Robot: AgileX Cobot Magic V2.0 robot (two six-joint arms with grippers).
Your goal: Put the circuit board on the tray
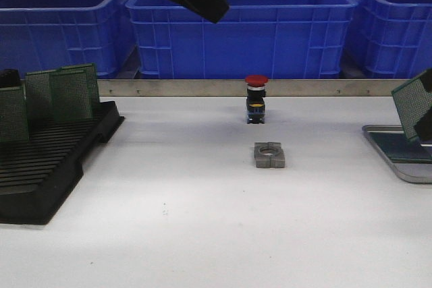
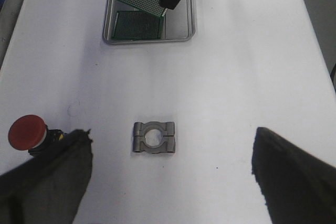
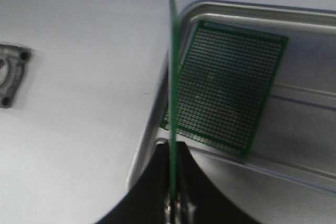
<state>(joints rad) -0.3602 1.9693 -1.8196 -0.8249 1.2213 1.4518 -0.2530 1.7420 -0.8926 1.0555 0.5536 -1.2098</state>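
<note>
Right now my right gripper [image 3: 173, 203] is pinching a green circuit board [image 3: 172, 103] by its edge, holding it on edge above the tray [image 3: 236, 17], over the tray's rim on the side toward the table centre. From the front camera I see that held board [image 1: 412, 104] tilted at the far right of the table, hanging over the silver tray [image 1: 398, 163] without lying on it. A second circuit board [image 3: 226, 87] already lies flat on the tray's ribbed bottom, just beside the one I'm holding. My left gripper [image 2: 168, 182] hangs above the middle of the table with its dark fingers [image 2: 47, 182] spread wide and nothing between them; below it sits a small grey metal clamp block [image 2: 153, 138], and near that a red push button [image 2: 26, 132] standing upright. On the left side of the table I can see a black slotted rack [image 1: 47, 166] with several more green boards [image 1: 71, 92] standing in it, and blue bins [image 1: 236, 32] behind the table's back edge.
</note>
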